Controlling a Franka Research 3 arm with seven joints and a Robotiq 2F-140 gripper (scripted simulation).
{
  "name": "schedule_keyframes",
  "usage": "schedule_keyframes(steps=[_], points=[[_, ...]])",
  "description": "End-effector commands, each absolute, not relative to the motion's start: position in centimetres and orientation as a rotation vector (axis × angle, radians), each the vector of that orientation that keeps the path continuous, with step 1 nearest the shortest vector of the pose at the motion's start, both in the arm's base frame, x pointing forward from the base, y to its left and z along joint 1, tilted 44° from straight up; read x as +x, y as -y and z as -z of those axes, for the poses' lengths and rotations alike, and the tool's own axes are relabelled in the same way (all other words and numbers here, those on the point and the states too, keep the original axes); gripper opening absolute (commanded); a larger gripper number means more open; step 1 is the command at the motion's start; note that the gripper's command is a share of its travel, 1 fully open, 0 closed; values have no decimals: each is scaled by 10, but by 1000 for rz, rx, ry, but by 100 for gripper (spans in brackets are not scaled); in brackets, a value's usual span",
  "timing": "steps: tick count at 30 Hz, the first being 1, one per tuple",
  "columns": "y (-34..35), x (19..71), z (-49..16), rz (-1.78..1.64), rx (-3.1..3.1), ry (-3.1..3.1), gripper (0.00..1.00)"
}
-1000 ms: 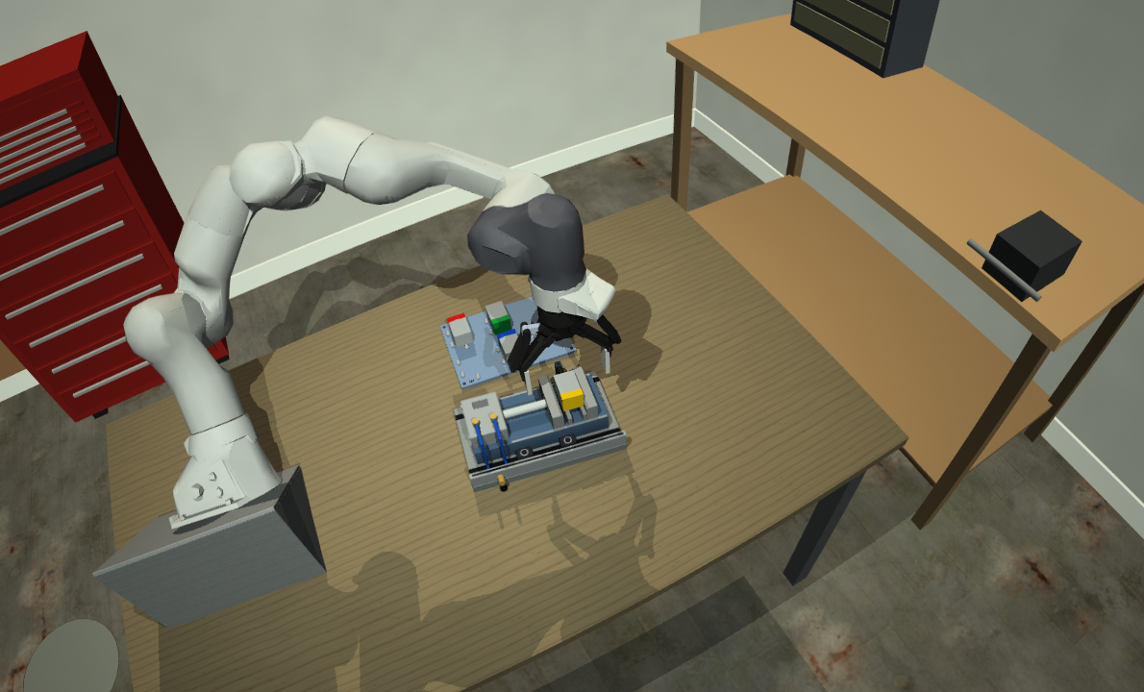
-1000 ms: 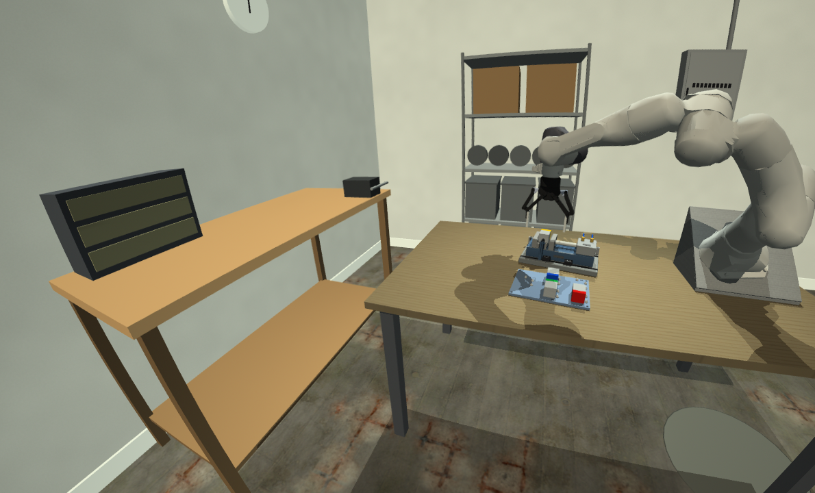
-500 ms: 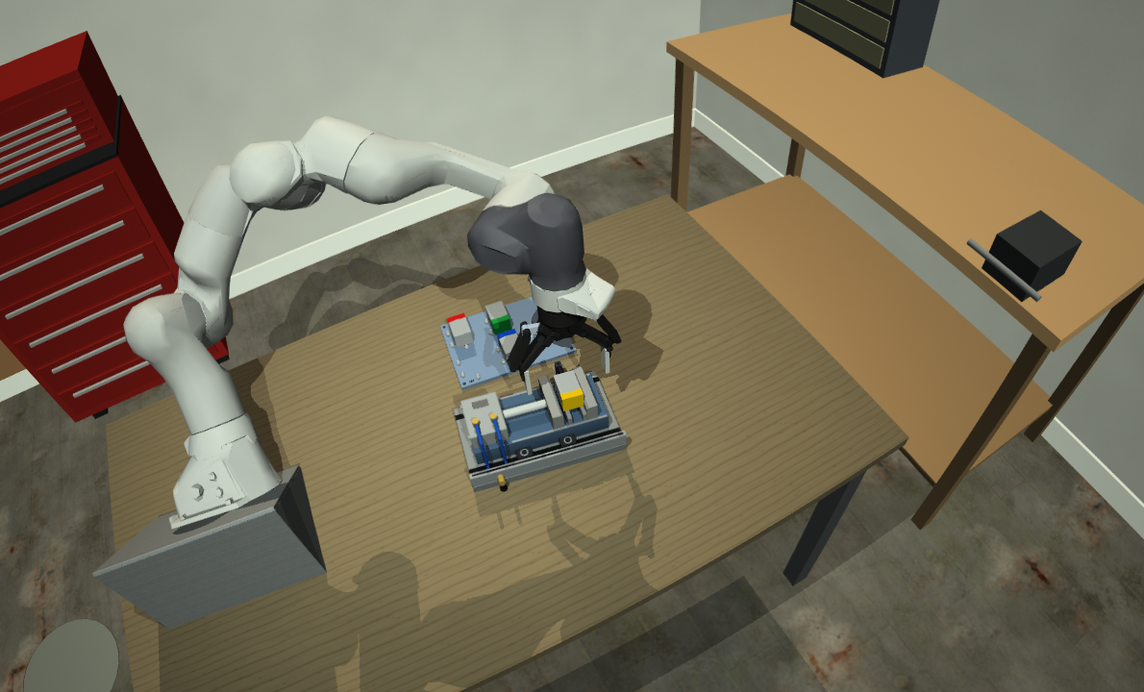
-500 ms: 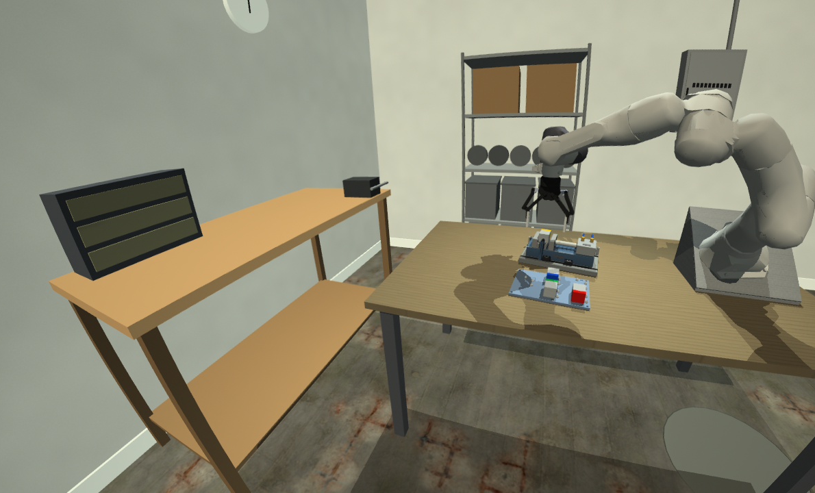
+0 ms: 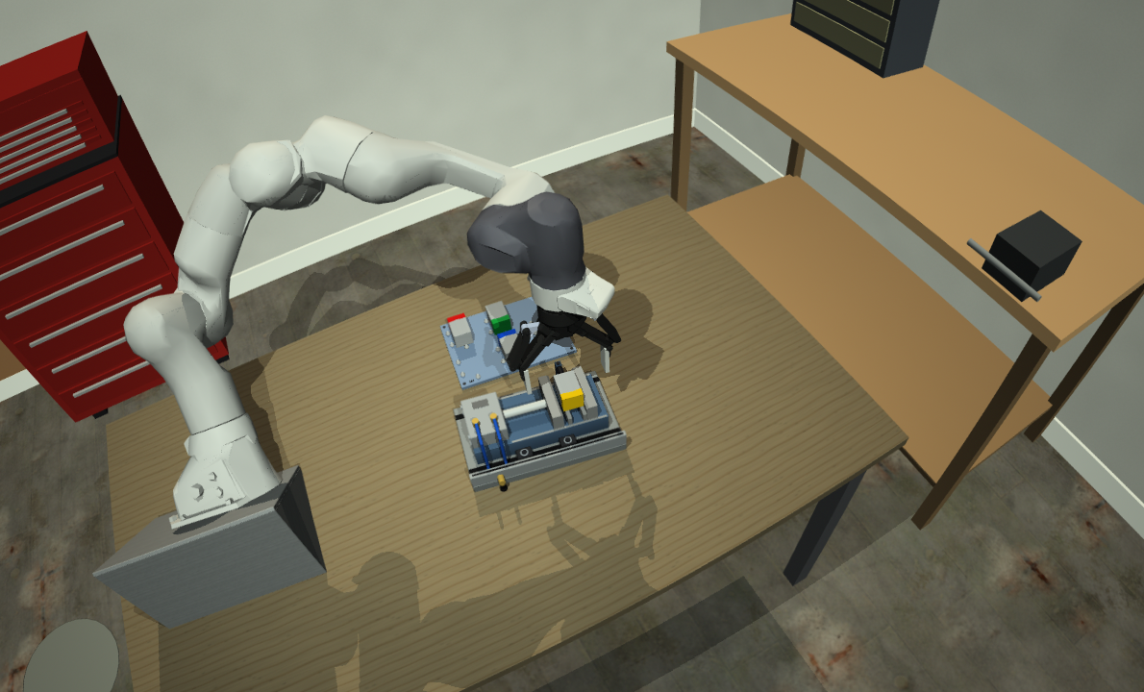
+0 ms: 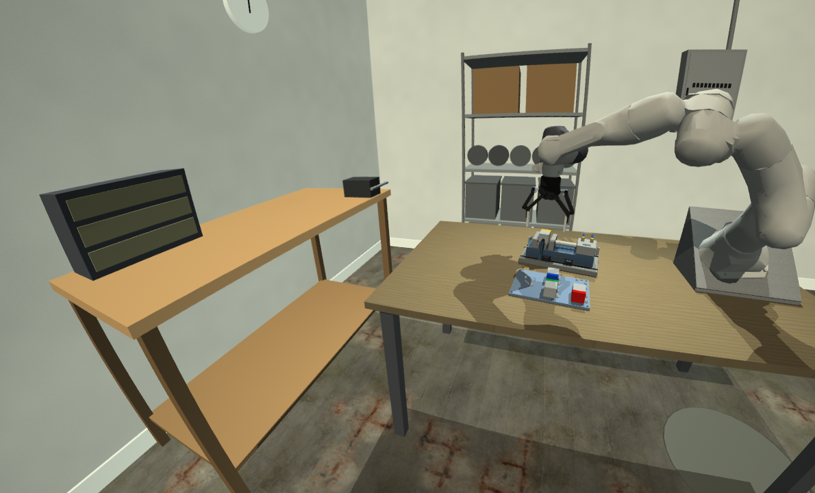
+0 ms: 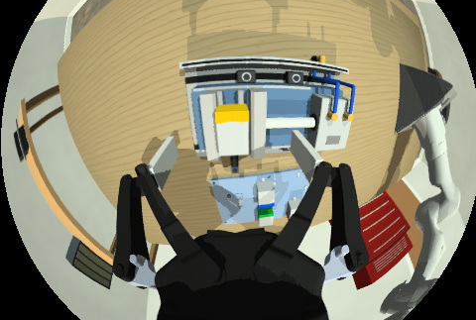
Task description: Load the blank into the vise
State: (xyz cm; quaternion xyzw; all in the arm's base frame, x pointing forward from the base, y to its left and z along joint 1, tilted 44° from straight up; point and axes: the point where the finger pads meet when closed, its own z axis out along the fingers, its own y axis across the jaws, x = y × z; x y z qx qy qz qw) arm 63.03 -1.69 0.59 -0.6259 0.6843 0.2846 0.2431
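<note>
The yellow-ended blank [image 5: 570, 392] [image 6: 544, 233] [image 7: 232, 131] was between the vise's jaws; above the vise [image 5: 507, 438] [image 6: 560, 260] [image 7: 283, 99], the released fingers [image 5: 606, 359] [image 6: 570, 222] stood wide apart.

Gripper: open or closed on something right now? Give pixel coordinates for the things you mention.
Open: in the wrist view, the gripper's [image 5: 567, 365] [image 6: 547, 219] [image 7: 235, 149] fingers stand wide apart above the vise [image 5: 524, 411] [image 6: 560, 250] [image 7: 289, 99], with nothing gripped between them.

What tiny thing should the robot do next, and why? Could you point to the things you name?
I'd probably ease the open claw [image 5: 567, 370] [image 6: 548, 220] [image 7: 233, 143] up and away: the yellow-ended blank [image 5: 570, 386] [image 6: 545, 231] [image 7: 232, 134] already sits between the vise's jaws, yellow end away from the infeed plate [image 5: 475, 368] [image 6: 530, 293] [image 7: 248, 213], ungripped. Whether it's perfectly snug, I can't tell.
</note>
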Motion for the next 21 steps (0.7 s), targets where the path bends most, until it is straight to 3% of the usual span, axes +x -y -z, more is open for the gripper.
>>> schedule_keyframes(steps=[1, 21], points=[[18, 630, -6, -777, -1710, -1870, 100], [21, 630, -9, -776, -1710, -1872, 100]])
